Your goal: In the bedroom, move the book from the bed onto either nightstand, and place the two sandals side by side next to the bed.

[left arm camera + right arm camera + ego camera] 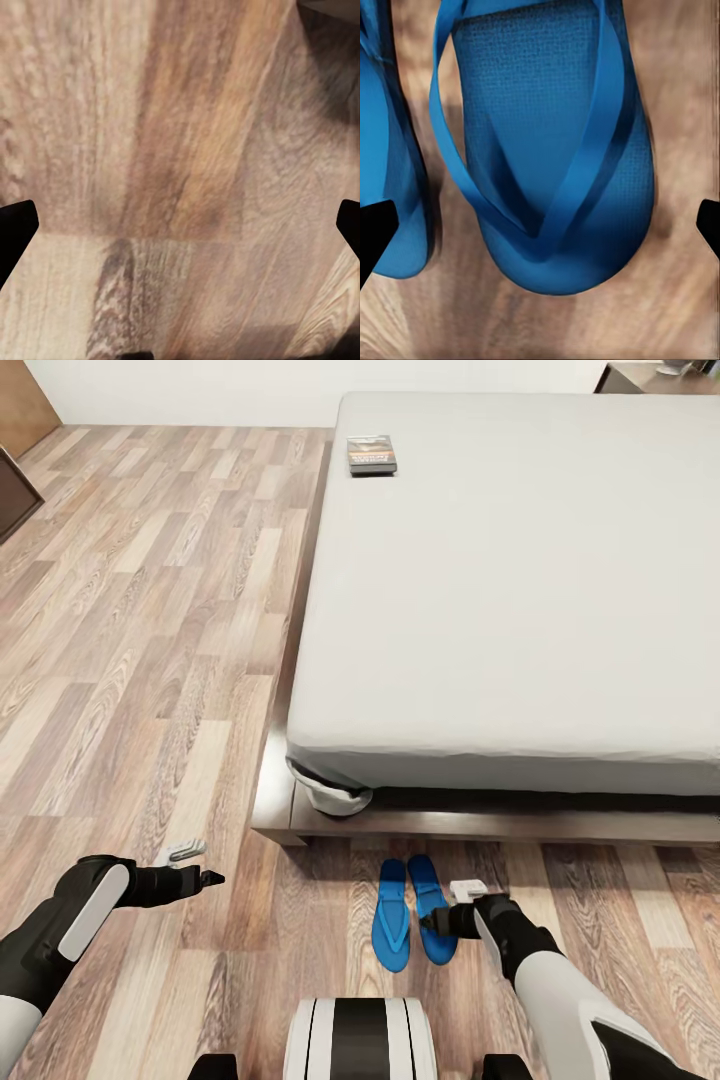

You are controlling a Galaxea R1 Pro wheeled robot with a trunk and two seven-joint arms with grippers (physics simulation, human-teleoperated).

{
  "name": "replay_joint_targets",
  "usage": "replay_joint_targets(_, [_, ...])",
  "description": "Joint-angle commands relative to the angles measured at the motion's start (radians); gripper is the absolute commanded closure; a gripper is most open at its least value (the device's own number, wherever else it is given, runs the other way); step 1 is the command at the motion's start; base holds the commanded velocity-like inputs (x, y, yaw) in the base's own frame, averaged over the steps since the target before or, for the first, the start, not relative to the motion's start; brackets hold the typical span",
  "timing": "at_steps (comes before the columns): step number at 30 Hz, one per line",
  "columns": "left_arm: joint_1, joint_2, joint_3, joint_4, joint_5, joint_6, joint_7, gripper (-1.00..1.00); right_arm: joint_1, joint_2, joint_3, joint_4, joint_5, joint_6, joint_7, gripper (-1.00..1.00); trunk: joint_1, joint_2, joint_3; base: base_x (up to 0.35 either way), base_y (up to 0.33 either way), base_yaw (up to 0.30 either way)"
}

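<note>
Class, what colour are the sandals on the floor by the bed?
Bright blue, straps included. The sandals show best in the right wrist view.

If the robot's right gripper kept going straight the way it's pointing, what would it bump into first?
Probably the blue sandal nearer that arm. The right wrist view looks straight along the open right gripper onto it, with its twin sandal beside it. How far off it is can't be told.
</note>
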Motion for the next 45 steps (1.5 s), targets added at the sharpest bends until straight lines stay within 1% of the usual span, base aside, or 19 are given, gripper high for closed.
replay_joint_targets(1, [0.0, 0.001, -0.001, 0.0, -0.01, 0.002, -0.009, -1.0, 0.0, -0.001, -0.008, -0.002, 0.01, 0.004, 0.008, -1.0, 0.0, 0.0, -0.001, 0.0, 0.0, 0.0])
replay_joint_targets(8, [0.0, 0.0, -0.002, 0.001, -0.01, 0.0, -0.009, -1.0, 0.003, -0.018, -0.008, 0.0, 0.009, 0.002, 0.008, -1.0, 0.0, 0.0, -0.001, 0.0, 0.0, 0.0])
replay_joint_targets(11, [0.0, 0.0, -0.003, 0.003, -0.01, 0.0, -0.008, -1.0, 0.004, -0.03, -0.011, 0.0, 0.009, 0.001, 0.008, -1.0, -0.001, 0.0, 0.011, 0.0, 0.0, 0.0])
replay_joint_targets(17, [0.0, 0.0, -0.004, 0.006, -0.01, -0.002, -0.003, -1.0, 0.005, -0.042, -0.024, 0.001, 0.009, 0.001, 0.008, -1.0, -0.004, 0.002, 0.034, 0.0, 0.0, 0.0])
replay_joint_targets(27, [0.0, -0.004, -0.008, 0.021, -0.01, -0.006, 0.007, -1.0, 0.019, -0.055, -0.039, 0.001, 0.009, -0.003, 0.008, -1.0, -0.043, 0.072, 0.066, 0.0, 0.0, 0.0])
replay_joint_targets(34, [0.0, -0.005, -0.01, 0.048, -0.01, -0.008, 0.01, -1.0, 0.044, -0.064, -0.043, 0.001, 0.01, -0.006, 0.009, -1.0, -0.069, 0.121, 0.087, 0.0, 0.0, 0.0])
replay_joint_targets(45, [0.001, -0.005, -0.011, 0.088, -0.011, -0.015, 0.039, -1.0, 0.095, -0.07, -0.044, -0.001, 0.012, -0.008, 0.009, -1.0, -0.069, 0.121, 0.087, 0.0, 0.0, 0.0])
